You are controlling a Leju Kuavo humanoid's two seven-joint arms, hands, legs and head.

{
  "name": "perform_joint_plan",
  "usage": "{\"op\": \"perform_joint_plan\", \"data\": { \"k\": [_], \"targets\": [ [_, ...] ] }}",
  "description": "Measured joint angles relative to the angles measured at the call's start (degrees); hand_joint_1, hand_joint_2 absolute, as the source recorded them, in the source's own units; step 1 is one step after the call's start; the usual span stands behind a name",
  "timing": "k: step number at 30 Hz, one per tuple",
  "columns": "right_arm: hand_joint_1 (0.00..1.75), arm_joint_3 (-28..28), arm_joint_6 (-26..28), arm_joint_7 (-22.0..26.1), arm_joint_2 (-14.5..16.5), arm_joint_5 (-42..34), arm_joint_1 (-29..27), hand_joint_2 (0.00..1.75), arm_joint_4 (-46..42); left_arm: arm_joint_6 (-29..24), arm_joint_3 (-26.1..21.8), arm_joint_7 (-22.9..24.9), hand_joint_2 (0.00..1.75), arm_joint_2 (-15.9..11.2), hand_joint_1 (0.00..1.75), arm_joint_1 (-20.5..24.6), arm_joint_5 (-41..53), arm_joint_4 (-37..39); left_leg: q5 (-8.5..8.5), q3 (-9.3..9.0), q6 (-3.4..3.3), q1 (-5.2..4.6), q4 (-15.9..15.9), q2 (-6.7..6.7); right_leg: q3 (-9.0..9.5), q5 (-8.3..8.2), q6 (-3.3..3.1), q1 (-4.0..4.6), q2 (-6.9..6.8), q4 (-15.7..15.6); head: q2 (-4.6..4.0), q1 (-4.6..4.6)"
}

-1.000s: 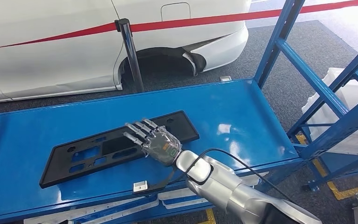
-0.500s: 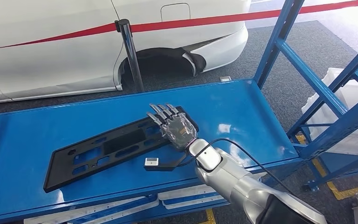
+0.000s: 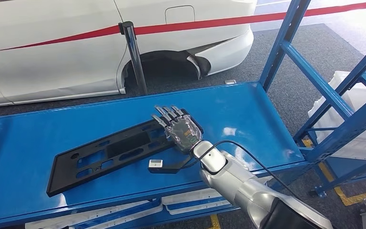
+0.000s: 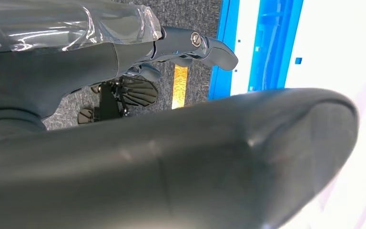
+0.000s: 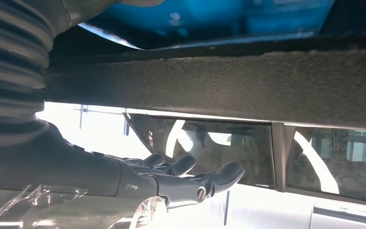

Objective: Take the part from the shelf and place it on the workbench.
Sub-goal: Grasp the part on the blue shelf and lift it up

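The part [image 3: 109,150] is a long flat black frame plate with several cut-outs, lying at a slant on the blue workbench [image 3: 238,109]. My right hand [image 3: 181,131] is over the plate's right end with its fingers stretched out and apart, and nothing is gripped. The right wrist view shows those fingers [image 5: 190,179] straight and empty. A small grey box [image 3: 156,164] on a black bracket sticks out from the wrist just above the bench. In the left wrist view my left hand [image 4: 190,45] hangs over the floor, fingers extended, holding nothing.
A white car [image 3: 52,47] stands behind the bench, with a steel post [image 3: 136,57] and a red barrier belt in front of it. The blue shelf rack [image 3: 324,86] rises at the right, with white foam trays [image 3: 362,95] behind it. White panels lie under the bench's front edge.
My right hand has shifted a little over the plate's right end and has held still for the last half second. The plate has turned slightly on the bench.
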State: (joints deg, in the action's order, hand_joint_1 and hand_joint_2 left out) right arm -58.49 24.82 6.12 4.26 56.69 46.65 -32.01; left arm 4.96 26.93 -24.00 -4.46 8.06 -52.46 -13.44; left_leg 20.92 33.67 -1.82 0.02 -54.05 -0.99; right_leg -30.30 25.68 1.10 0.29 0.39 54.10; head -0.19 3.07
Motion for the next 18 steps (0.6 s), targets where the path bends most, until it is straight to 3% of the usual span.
{"op": "perform_joint_plan", "data": {
  "k": [3, 4, 7, 8, 18],
  "targets": [
    [0.0, 0.02, 0.3, 0.24, 0.07, 0.96, 0.0, 1.75, 0.15, -0.05, 0.0, 0.0, 0.0, 0.0, 0.0, 0.19, 0.0, 0.0, 0.0, -0.03, 0.0, 0.0, 0.0, 0.0, 0.03, 0.0, 0.0, 0.0, 0.0, 0.0, 0.0, 0.01],
    [0.15, 0.02, 0.3, 0.39, 0.1, 1.26, 0.0, 1.75, 0.23, -0.05, 0.0, 0.0, 0.0, 0.0, 0.0, 0.26, 0.0, 0.0, 0.0, -0.04, 0.0, 0.0, 0.0, 0.0, 0.04, 0.0, 0.0, 0.0, 0.0, 0.0, 0.0, 0.0],
    [1.46, 0.02, 0.13, 0.67, 0.19, 1.78, -0.05, 1.75, 0.5, -0.06, 0.0, 0.0, 0.0, 0.0, 0.0, 0.45, -0.01, 0.0, 0.0, -0.07, 0.0, 0.0, 0.0, 0.0, 0.08, 0.0, 0.0, 0.0, 0.0, 0.0, 0.01, 0.0],
    [1.74, 0.02, -0.01, 0.72, 0.2, 1.92, -0.1, 1.75, 0.62, -0.06, -0.01, 0.0, 0.0, 0.0, 0.0, 0.49, -0.01, 0.0, 0.0, -0.08, 0.0, 0.0, 0.0, 0.0, 0.08, 0.0, 0.0, 0.0, 0.0, 0.0, 0.01, 0.01],
    [1.75, -0.45, -2.02, 0.85, 0.22, 2.29, -0.97, 1.75, 2.43, -0.06, -0.04, 0.0, 0.0, 0.0, 0.0, 0.66, -0.23, 0.0, 0.01, -0.17, 0.0, 0.0, 0.01, 0.03, 0.14, 0.0, 0.0, 0.01, 0.03, -0.01, -0.01, 0.01]
  ]
}}
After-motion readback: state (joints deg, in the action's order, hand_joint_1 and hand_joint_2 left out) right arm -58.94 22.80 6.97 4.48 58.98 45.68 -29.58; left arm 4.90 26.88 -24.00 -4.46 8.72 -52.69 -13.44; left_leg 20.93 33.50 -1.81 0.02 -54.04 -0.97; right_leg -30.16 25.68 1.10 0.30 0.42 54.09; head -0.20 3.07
